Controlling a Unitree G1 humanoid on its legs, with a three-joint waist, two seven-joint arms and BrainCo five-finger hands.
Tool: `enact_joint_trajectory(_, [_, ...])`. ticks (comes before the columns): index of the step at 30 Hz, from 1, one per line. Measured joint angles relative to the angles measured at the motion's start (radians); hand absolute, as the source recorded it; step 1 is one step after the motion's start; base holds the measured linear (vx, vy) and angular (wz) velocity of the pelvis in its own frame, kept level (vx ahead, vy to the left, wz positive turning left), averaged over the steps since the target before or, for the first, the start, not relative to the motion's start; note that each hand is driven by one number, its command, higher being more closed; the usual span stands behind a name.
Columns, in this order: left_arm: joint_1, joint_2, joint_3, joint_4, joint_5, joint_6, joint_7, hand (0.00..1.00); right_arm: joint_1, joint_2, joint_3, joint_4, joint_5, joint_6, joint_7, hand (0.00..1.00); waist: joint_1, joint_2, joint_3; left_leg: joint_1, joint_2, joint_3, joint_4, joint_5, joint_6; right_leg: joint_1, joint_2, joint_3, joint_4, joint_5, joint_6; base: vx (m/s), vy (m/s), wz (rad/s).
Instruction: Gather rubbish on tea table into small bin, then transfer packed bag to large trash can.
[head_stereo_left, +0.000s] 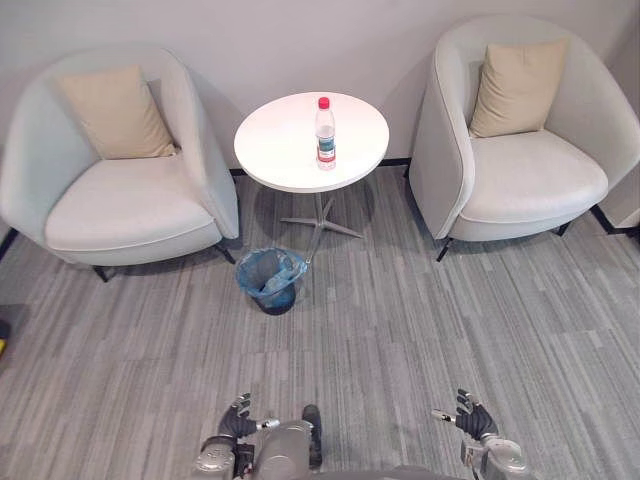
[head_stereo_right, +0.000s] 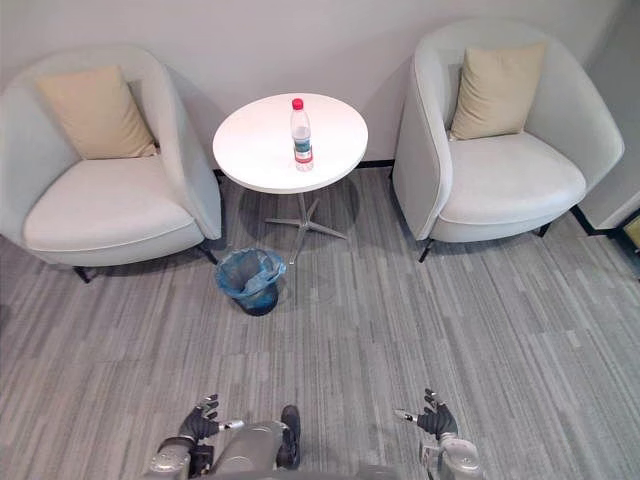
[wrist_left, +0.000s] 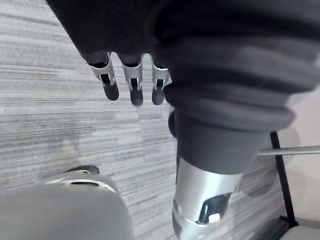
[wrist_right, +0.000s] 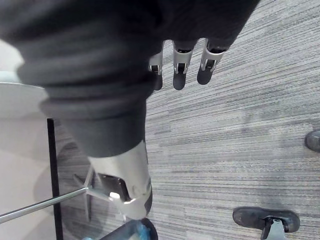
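**A:** What is on the round white counter (head_stereo_left: 290, 150)?

**B:** One clear water bottle (head_stereo_left: 325, 133) with a red cap and a label band. It stands upright, a little right of the counter's middle. The counter is at the far side of the room, against the wall.

**A:** And where is the small bin (head_stereo_left: 270, 282)?

**B:** It is on the grey striped carpet (head_stereo_left: 400, 330), just near and left of the counter's star-shaped foot. A blue bag (head_stereo_left: 262, 270) lines it, with the edge folded over the rim. Something pale lies inside, but I cannot tell what.

**A:** What sits either side of the counter?

**B:** A left armchair (head_stereo_left: 120, 200) and a right armchair (head_stereo_left: 520, 170). Both are pale and rounded, and each has a beige cushion (head_stereo_left: 115, 112) propped against its back.

**A:** Where are the robot's hands?

**B:** In the head views they are low at the near edge, well apart from the counter and the bin. The left hand (head_stereo_left: 238, 418) is near left and the right hand (head_stereo_left: 470, 415) is near right. Both hang above the carpet.

**A:** Is either hand holding something?

**B:** No. The left wrist view shows that hand's fingers (wrist_left: 136, 85) from close. They are loosely extended in a row, with bare carpet past them and nothing in their grasp. The right wrist view shows the same relaxed, empty fingers (wrist_right: 181, 67). It also catches a sliver of the blue bag (wrist_right: 144, 231) at its edge.
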Motion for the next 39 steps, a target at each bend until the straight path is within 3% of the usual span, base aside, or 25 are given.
enact_joint_trajectory(1, [0.002, 0.0, -0.012, 0.0, 0.0, 0.001, 0.0, 0.0, -0.006, 0.001, 0.007, 0.01, -0.014, 0.0, 0.001, 0.0, -0.004, 0.0, 0.001, 0.038, -0.009, 0.009, -0.01, -0.022, 0.011, -0.068, -0.011, 0.029, 0.174, 0.035, 0.142, 0.4, 0.169, -0.12])
enact_joint_trajectory(2, [0.002, 0.003, -0.034, -0.001, 0.0, 0.001, -0.001, 0.0, -0.004, 0.003, 0.029, 0.019, -0.023, 0.0, 0.003, 0.0, -0.006, 0.001, 0.003, 0.086, -0.016, 0.007, -0.008, -0.046, 0.022, -0.126, -0.016, 0.045, 0.342, 0.072, 0.206, 0.41, 0.149, -0.08])
enact_joint_trajectory(3, [-0.001, 0.005, -0.045, -0.001, 0.0, 0.002, 0.0, 0.0, -0.002, 0.005, 0.038, 0.025, -0.024, 0.001, 0.006, 0.0, -0.007, 0.001, 0.005, 0.113, -0.018, 0.007, -0.006, -0.059, 0.033, -0.146, -0.017, 0.044, 0.418, 0.066, 0.199, 0.43, 0.105, 0.07])
enact_joint_trajectory(5, [0.002, 0.007, -0.064, -0.001, -0.001, 0.002, 0.0, 0.0, -0.006, 0.006, 0.05, 0.031, -0.027, 0.001, 0.016, 0.0, -0.023, 0.007, 0.009, 0.198, -0.02, -0.003, -0.016, -0.087, 0.043, -0.214, -0.036, -0.023, 0.535, 0.023, 0.116, 0.45, 0.039, 0.24])
enact_joint_trajectory(6, [-0.004, 0.007, -0.065, -0.001, -0.003, 0.002, 0.0, 0.0, -0.016, 0.004, 0.065, 0.031, -0.029, 0.0, 0.02, 0.0, -0.027, 0.01, 0.01, 0.237, -0.016, -0.011, -0.04, -0.087, 0.042, -0.256, -0.037, -0.063, 0.502, -0.003, 0.065, 0.39, -0.015, 0.22])
enact_joint_trajectory(9, [-0.024, 0.002, -0.062, -0.003, -0.004, 0.002, 0.0, 0.0, -0.044, -0.004, 0.065, 0.032, -0.034, -0.001, 0.02, 0.0, -0.03, 0.037, 0.026, 0.294, 0.024, -0.022, -0.066, -0.09, 0.036, -0.342, -0.008, -0.093, 0.263, -0.013, 0.024, 0.36, -0.097, 0.18])
enact_joint_trajectory(10, [-0.025, 0.003, -0.062, -0.003, -0.004, 0.002, 0.0, 0.0, -0.047, -0.005, 0.065, 0.033, -0.034, -0.002, 0.02, 0.0, -0.031, 0.043, 0.03, 0.304, 0.035, -0.024, -0.07, -0.094, 0.029, -0.351, -0.001, -0.091, 0.198, 0.002, 0.01, 0.33, -0.15, 0.18])
enact_joint_trajectory(11, [-0.019, 0.007, -0.061, -0.002, -0.004, 0.002, 0.0, 0.0, -0.052, -0.005, 0.065, 0.036, -0.034, -0.001, 0.02, 0.0, -0.03, 0.041, 0.029, 0.326, 0.046, -0.03, -0.076, -0.105, -0.002, -0.349, 0.013, -0.073, 0.027, 0.079, 0.004, 0.34, -0.16, 0.3])
enact_joint_trajectory(12, [-0.01, 0.008, -0.057, 0.006, -0.004, 0.002, 0.001, 0.0, -0.039, -0.006, 0.065, 0.044, -0.034, -0.002, 0.02, 0.0, -0.03, 0.032, 0.03, 0.34, 0.04, -0.054, -0.075, -0.129, -0.046, -0.337, 0.011, -0.061, -0.047, 0.234, 0.0, 0.42, -0.204, 0.26])
enact_joint_trajectory(15, [-0.004, -0.019, -0.028, 0.018, -0.01, 0.001, 0.002, 0.0, -0.043, -0.025, 0.06, 0.05, -0.034, 0.0, 0.018, 0.0, -0.029, 0.073, 0.016, 0.339, 0.108, -0.083, -0.047, -0.125, -0.081, -0.317, 0.063, -0.094, -0.058, 0.198, -0.037, 0.38, -0.244, 0.11])
enact_joint_trajectory(16, [-0.008, -0.02, -0.026, 0.02, -0.012, 0.001, 0.002, 0.0, -0.042, -0.024, 0.06, 0.05, -0.034, 0.0, 0.018, 0.0, -0.035, 0.074, 0.016, 0.323, 0.116, -0.093, -0.015, -0.12, -0.09, -0.305, 0.068, -0.107, -0.067, 0.19, -0.043, 0.23, -0.202, 0.38])
enact_joint_trajectory(17, [-0.015, -0.026, -0.022, 0.019, -0.017, 0.001, 0.001, 0.0, -0.031, -0.023, 0.057, 0.053, -0.033, 0.001, 0.018, 0.0, -0.045, 0.078, 0.02, 0.283, 0.14, -0.115, 0.102, -0.112, -0.105, -0.258, 0.078, -0.135, -0.099, 0.178, -0.057, 0.28, -0.245, 0.68])
enact_joint_trajectory(18, [-0.015, -0.035, -0.011, 0.016, -0.017, 0.001, 0.001, 0.0, -0.015, -0.021, 0.057, 0.047, -0.031, 0.001, 0.018, 0.0, -0.055, 0.079, 0.031, 0.224, 0.168, -0.127, 0.277, -0.08, -0.148, -0.183, 0.089, -0.16, -0.139, 0.164, -0.07, 0.27, -0.234, 0.66])
enact_joint_trajectory(19, [-0.012, -0.044, 0.003, 0.012, -0.017, 0.001, 0.001, 0.0, 0.002, -0.019, 0.063, 0.039, -0.028, 0.001, 0.017, 0.0, -0.051, 0.07, 0.038, 0.175, 0.199, -0.121, 0.408, -0.048, -0.154, -0.132, 0.095, -0.174, -0.166, 0.151, -0.087, 0.26, -0.197, 0.45])
enact_joint_trajectory(21, [-0.001, -0.046, 0.003, 0.008, -0.017, 0.002, 0.0, 0.0, 0.016, -0.016, 0.061, 0.037, -0.022, -0.001, 0.012, 0.0, -0.045, 0.075, 0.048, 0.115, 0.251, -0.058, 0.56, -0.059, -0.142, -0.057, 0.105, -0.182, -0.209, 0.142, -0.096, 0.21, -0.105, 0.14])
enact_joint_trajectory(23, [0.0, -0.045, 0.006, -0.001, -0.026, 0.002, 0.0, 0.0, 0.025, -0.017, 0.053, 0.038, -0.02, -0.001, -0.001, 0.0, -0.028, 0.079, 0.053, 0.039, 0.28, 0.021, 0.589, -0.08, -0.111, 0.008, 0.104, -0.178, -0.276, 0.145, -0.102, 0.23, -0.042, -0.01])
enact_joint_trajectory(26, [-0.005, -0.044, 0.011, -0.002, -0.037, 0.001, 0.0, 0.0, 0.023, -0.016, 0.034, 0.038, -0.018, 0.0, -0.001, 0.0, -0.023, 0.078, 0.054, -0.025, 0.218, 0.102, 0.291, -0.07, -0.111, 0.047, 0.06, -0.186, -0.305, 0.142, -0.057, 0.29, 0.119, 0.05])
enact_joint_trajectory(28, [-0.006, -0.046, 0.009, -0.002, -0.037, 0.0, 0.0, 0.0, 0.027, -0.018, 0.013, 0.038, -0.018, 0.0, -0.001, 0.0, -0.026, 0.093, 0.053, -0.017, 0.173, 0.123, 0.053, 0.024, -0.11, 0.063, 0.05, -0.198, -0.306, 0.122, -0.029, 0.31, 0.175, 0.15])
enact_joint_trajectory(29, [-0.003, -0.042, 0.004, 0.001, -0.037, 0.001, 0.0, 0.0, 0.023, -0.019, 0.013, 0.045, -0.017, 0.002, -0.003, 0.0, -0.015, 0.102, 0.052, 0.008, 0.154, 0.117, -0.048, 0.145, -0.035, 0.073, 0.053, -0.187, -0.301, 0.098, -0.007, 0.35, 0.182, 0.09])
enact_joint_trajectory(30, [0.001, -0.027, 0.001, 0.0, -0.037, 0.001, 0.001, 0.0, 0.016, -0.002, 0.018, 0.041, -0.016, 0.001, -0.001, 0.0, -0.004, 0.069, 0.046, 0.035, 0.109, 0.132, -0.096, 0.156, -0.034, 0.083, 0.024, -0.168, -0.318, 0.095, -0.002, 0.34, 0.168, 0.12])
enact_joint_trajectory(32, [-0.015, -0.021, 0.001, 0.0, -0.037, 0.001, 0.0, 0.0, 0.008, 0.003, 0.017, 0.042, -0.016, -0.001, -0.001, 0.0, 0.0, 0.033, 0.048, 0.025, 0.066, 0.125, -0.089, 0.129, -0.004, 0.093, -0.009, -0.17, -0.342, 0.087, 0.013, 0.32, 0.124, 0.32])
enact_joint_trajectory(34, [-0.015, -0.023, 0.001, 0.0, -0.037, 0.001, -0.001, 0.0, -0.005, -0.001, 0.017, 0.044, -0.02, -0.001, -0.001, 0.0, -0.001, 0.029, 0.047, 0.013, 0.052, 0.118, -0.032, 0.072, 0.018, 0.092, -0.029, -0.167, -0.291, 0.08, 0.026, 0.3, 0.119, 0.22])
enact_joint_trajectory(36, [-0.007, -0.021, 0.001, 0.0, -0.037, 0.001, 0.0, 0.0, -0.03, 0.006, 0.027, 0.045, -0.024, -0.003, 0.001, 0.0, 0.005, 0.029, 0.046, 0.074, 0.038, 0.133, -0.034, 0.011, 0.011, 0.002, -0.056, -0.105, -0.028, 0.064, 0.058, 0.29, 0.118, -0.21])
enact_joint_trajectory(38, [0.001, -0.011, -0.017, 0.0, -0.037, 0.002, 0.0, 0.0, -0.033, 0.016, 0.037, 0.045, -0.033, -0.005, 0.001, 0.0, -0.001, 0.018, 0.039, 0.12, 0.012, 0.133, -0.048, -0.016, 0.023, -0.104, -0.089, -0.065, 0.234, 0.078, 0.138, 0.31, 0.094, 0.02])
enact_joint_trajectory(39, [-0.004, -0.004, -0.043, 0.0, -0.037, 0.003, 0.0, 0.0, -0.031, 0.024, 0.037, 0.046, -0.043, -0.005, 0.002, 0.0, -0.005, 0.012, 0.037, 0.146, -0.002, 0.119, -0.046, -0.034, 0.039, -0.153, -0.1, -0.065, 0.346, 0.052, 0.136, 0.32, 0.036, 0.27])
